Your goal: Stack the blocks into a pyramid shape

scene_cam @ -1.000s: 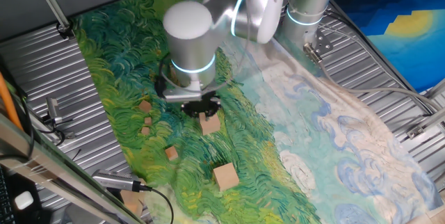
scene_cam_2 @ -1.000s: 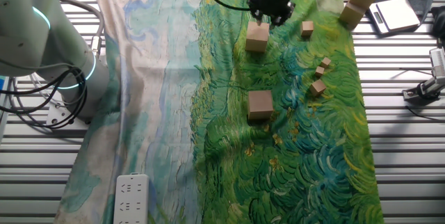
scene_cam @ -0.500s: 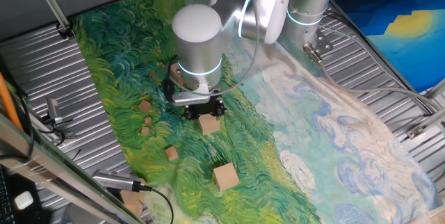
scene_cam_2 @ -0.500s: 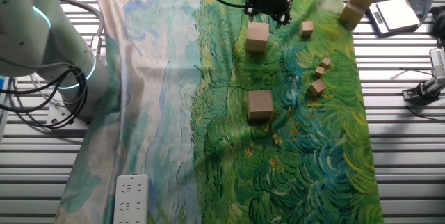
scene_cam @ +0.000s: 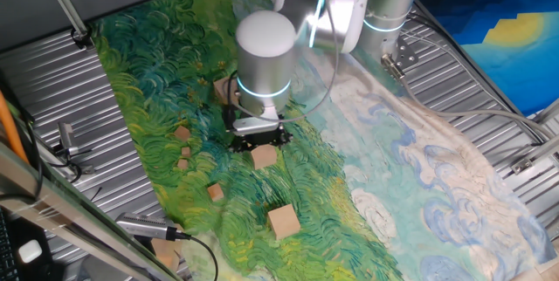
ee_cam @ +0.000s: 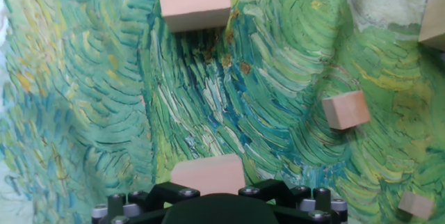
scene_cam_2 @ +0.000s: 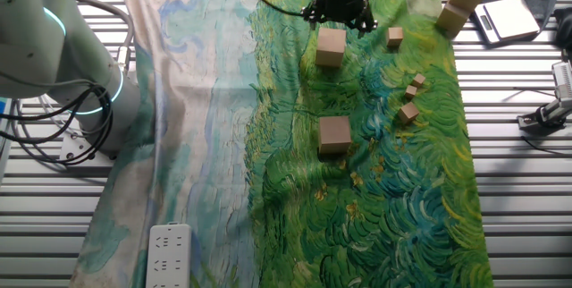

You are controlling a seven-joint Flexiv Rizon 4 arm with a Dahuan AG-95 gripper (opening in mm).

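**Wooden cubes on a painted cloth**

The bench (scene_cam_2: 527,190) is ribbed metal, draped with a cloth (scene_cam_2: 375,199) printed in thick swirling brushstrokes, green on one side and pale blue-white on the other. On the green part lie plain light-tan wooden blocks, square-edged and unmarked.

In the other fixed view, two large blocks sit apart on the cloth: one (scene_cam_2: 331,46) just beside the claw (scene_cam_2: 339,6), one (scene_cam_2: 334,134) nearer the cloth's middle. Two more large cubes (scene_cam_2: 463,0) stand stacked, touching, at the cloth's far edge beside a grey flat device (scene_cam_2: 506,18). Four small cubes are scattered: one (scene_cam_2: 394,36) alone, and three (scene_cam_2: 412,96) close together.

The claw is black and hangs low over the cloth beside the first large block, holding nothing; its fingers are spread. The hand view shows that block (ee_cam: 207,174) at the bottom edge, partly hidden by the claw's body. The arm (scene_cam: 265,50) is smooth grey-white with a glowing cyan ring.
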